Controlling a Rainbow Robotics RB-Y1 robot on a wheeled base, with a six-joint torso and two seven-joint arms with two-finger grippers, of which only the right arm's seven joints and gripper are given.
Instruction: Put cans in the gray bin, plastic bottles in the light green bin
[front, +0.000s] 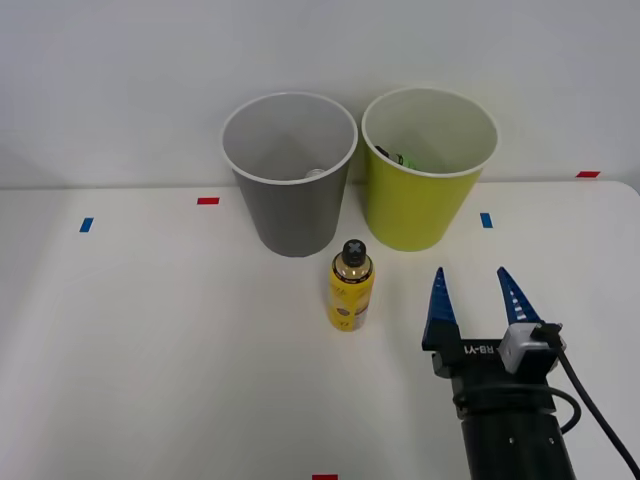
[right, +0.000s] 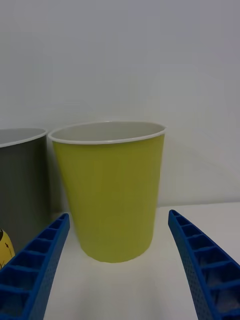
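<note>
Right pincer (front: 474, 283) spread wide, holding nothing, above white surface (front: 150, 350); small yellow-labelled black-capped plastic bottle (front: 351, 286) upright at its 9 o'clock, near tall gray round bin (front: 290, 205); yellow-green round bin (front: 420, 200) at 12

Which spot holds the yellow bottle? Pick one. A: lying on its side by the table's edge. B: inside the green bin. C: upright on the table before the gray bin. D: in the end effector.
C: the bottle stands upright on the table just in front of the gray bin, clear of the open end effector.
</note>
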